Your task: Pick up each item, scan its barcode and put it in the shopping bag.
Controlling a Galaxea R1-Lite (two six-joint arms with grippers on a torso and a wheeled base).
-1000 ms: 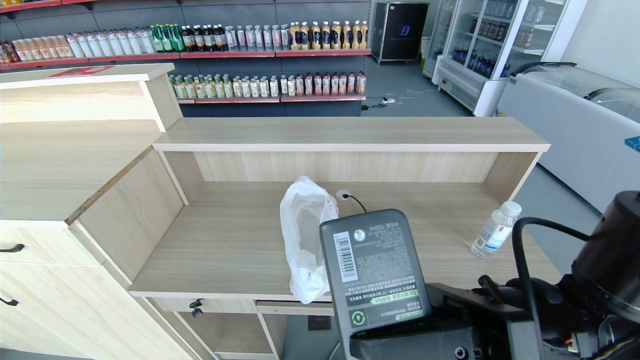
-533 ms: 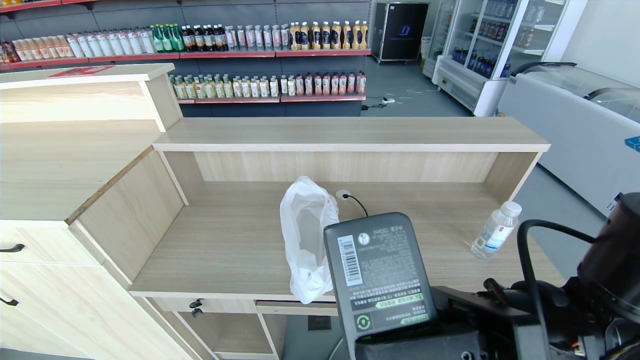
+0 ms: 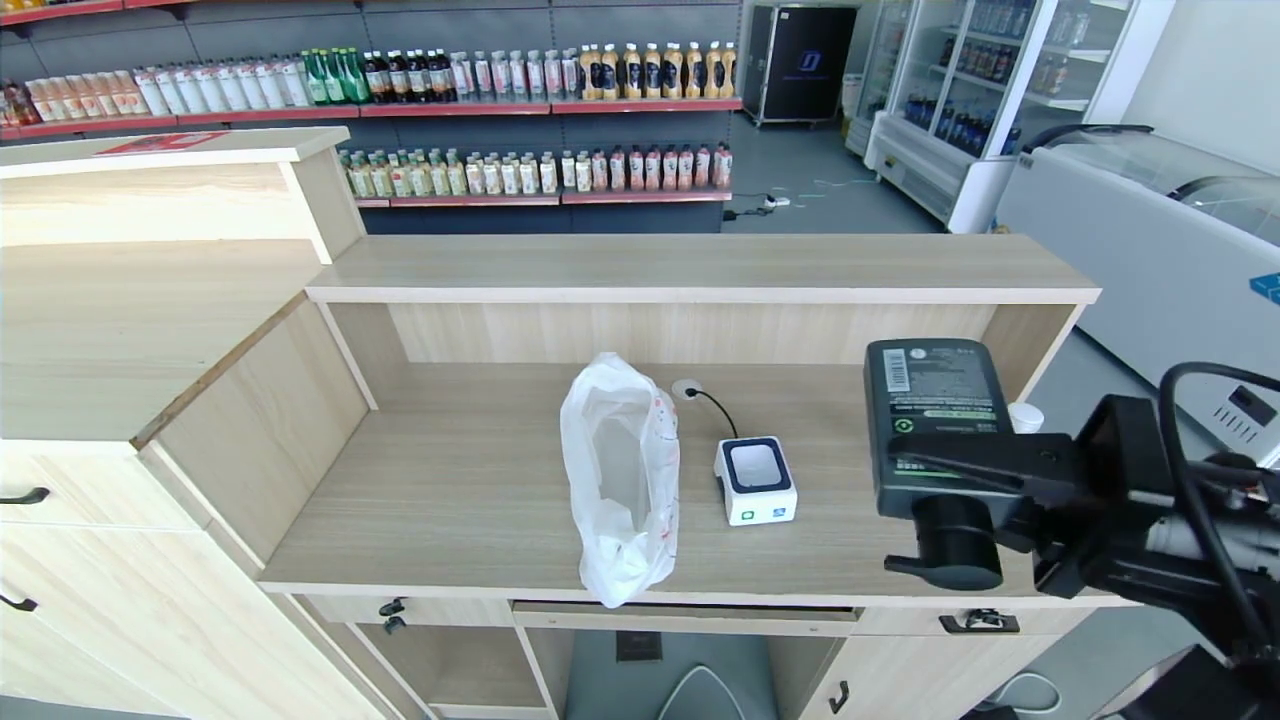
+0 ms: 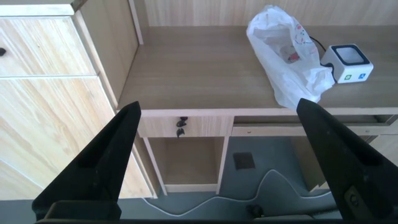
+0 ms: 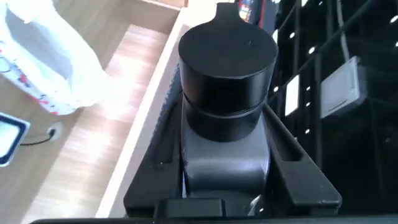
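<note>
The right gripper point(image 3: 972, 468) is clamped on the dark bottle point(image 3: 930, 400), holding it cap-down with the barcode label toward the robot, above the right end of the counter point(image 3: 450, 500). The scanner point(image 3: 757, 480) sits just beside the open shopping bag point(image 3: 620, 480) at mid-counter. The left gripper point(image 4: 217, 155) hangs before the counter, fingers spread wide.

One bench point(image 3: 450, 500) here, and on it I count one white bag point(image 3: 620, 480), one scanner point(image 3: 757, 480) and one clear bottle point(image 3: 1025, 416), mostly hidden near the right edge. One dark bottle point(image 3: 925, 420) up off it.
</note>
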